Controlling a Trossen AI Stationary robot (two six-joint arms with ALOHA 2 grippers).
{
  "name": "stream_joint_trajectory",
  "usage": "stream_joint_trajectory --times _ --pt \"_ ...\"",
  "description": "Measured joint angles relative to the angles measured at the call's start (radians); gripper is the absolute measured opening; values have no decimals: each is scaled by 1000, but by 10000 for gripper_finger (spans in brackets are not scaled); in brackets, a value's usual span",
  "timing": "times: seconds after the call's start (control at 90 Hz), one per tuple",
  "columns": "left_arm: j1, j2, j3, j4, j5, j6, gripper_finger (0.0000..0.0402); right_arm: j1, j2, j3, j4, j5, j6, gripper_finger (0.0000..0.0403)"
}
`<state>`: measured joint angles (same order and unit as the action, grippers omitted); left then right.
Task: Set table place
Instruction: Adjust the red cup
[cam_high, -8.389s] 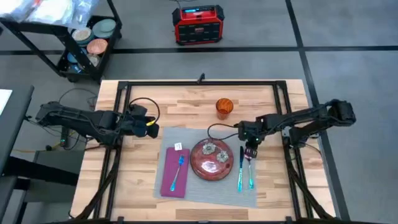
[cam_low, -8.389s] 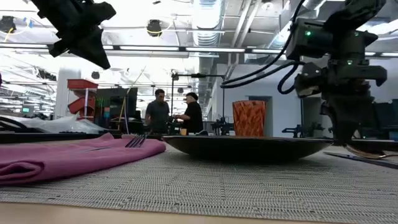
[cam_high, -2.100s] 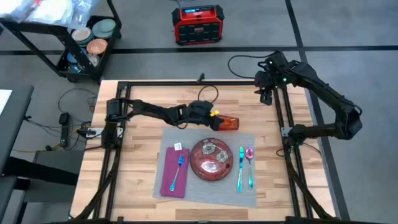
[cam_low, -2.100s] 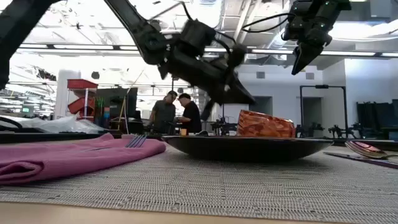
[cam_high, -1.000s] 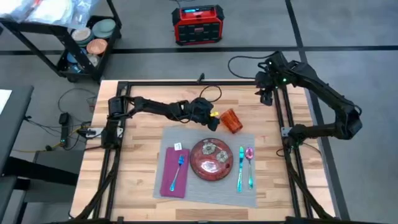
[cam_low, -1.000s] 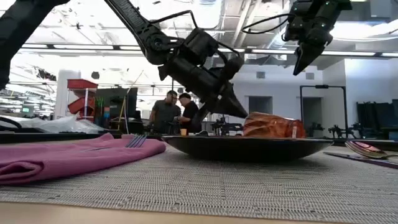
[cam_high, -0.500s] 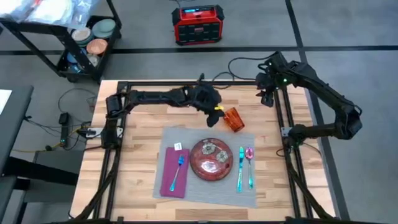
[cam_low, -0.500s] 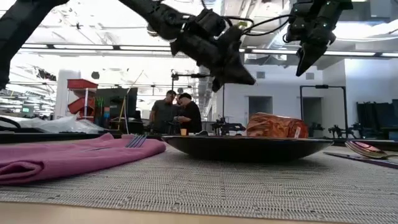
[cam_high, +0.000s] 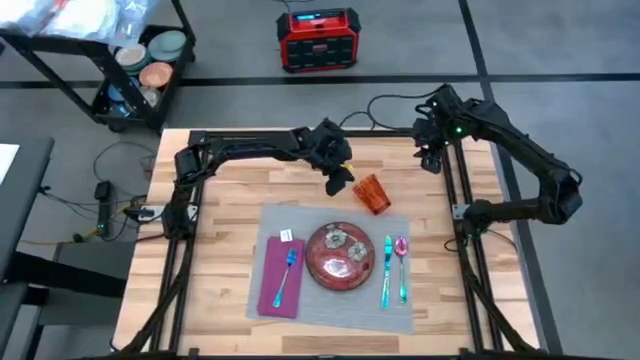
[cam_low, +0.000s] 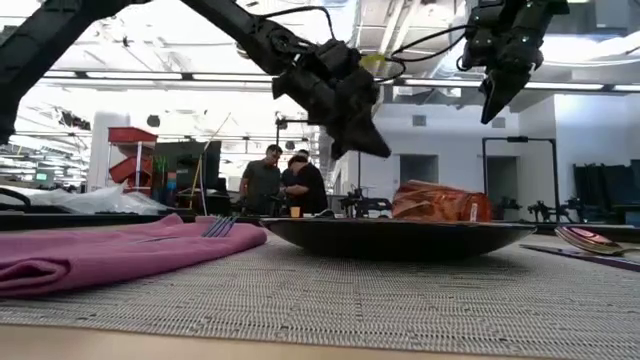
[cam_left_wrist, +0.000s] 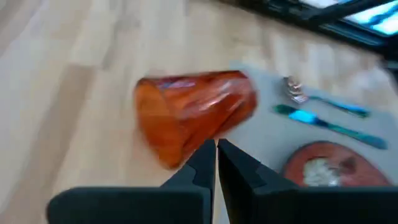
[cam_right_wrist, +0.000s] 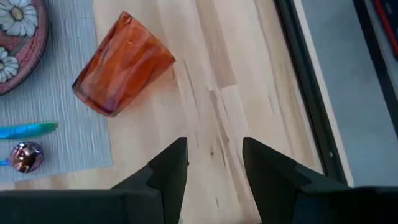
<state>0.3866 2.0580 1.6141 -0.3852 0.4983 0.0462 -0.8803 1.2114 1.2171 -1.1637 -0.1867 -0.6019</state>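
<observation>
An orange cup (cam_high: 372, 193) lies on its side, one end on the far edge of the grey place (cam_high: 330, 305) and the other on the wooden table (cam_high: 240, 200). My left gripper (cam_high: 336, 186) hangs shut just left of the cup and above it (cam_low: 372, 148), touching nothing. My right gripper (cam_high: 432, 160) waits open, raised over the table's far right corner. On the place sit a red flowered plate (cam_high: 340, 256), a purple napkin (cam_high: 282, 275) with a blue fork, and a knife and a spoon (cam_high: 402, 265).
A red box (cam_high: 318, 40) stands on the floor beyond the far edge, and a cart with bowls (cam_high: 150, 60) at the far left. Bare wood lies left and right of the place. Two people (cam_low: 285, 185) stand far back in the room.
My left gripper has risen from beside the cup and drawn back a little toward the table's far edge, staying shut. The cup stays on its side at the far edge of the place.
</observation>
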Motion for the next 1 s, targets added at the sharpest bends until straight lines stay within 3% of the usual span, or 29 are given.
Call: stream_joint_trajectory --times 0.111,0.178,0.267,0.356,0.6,0.8,1.0 --pt "0 20 -2 30 14 3 30 0 0 0 -20 0 16 141" --pt "0 20 -1 82 -80 -20 45 0 0 0 -31 0 19 141" --pt "-7 20 -1 128 -235 -173 57 1 0 0 -48 0 18 141" --pt "-9 17 -1 131 -273 -280 60 1 0 0 -47 0 18 141" --pt "7 20 -1 153 -179 -355 61 1 0 0 -41 0 18 141" --pt "21 22 -1 173 -242 -543 61 1 0 0 -54 0 19 141" --pt "15 22 -1 250 -5 -447 64 1 0 0 -60 0 19 141"
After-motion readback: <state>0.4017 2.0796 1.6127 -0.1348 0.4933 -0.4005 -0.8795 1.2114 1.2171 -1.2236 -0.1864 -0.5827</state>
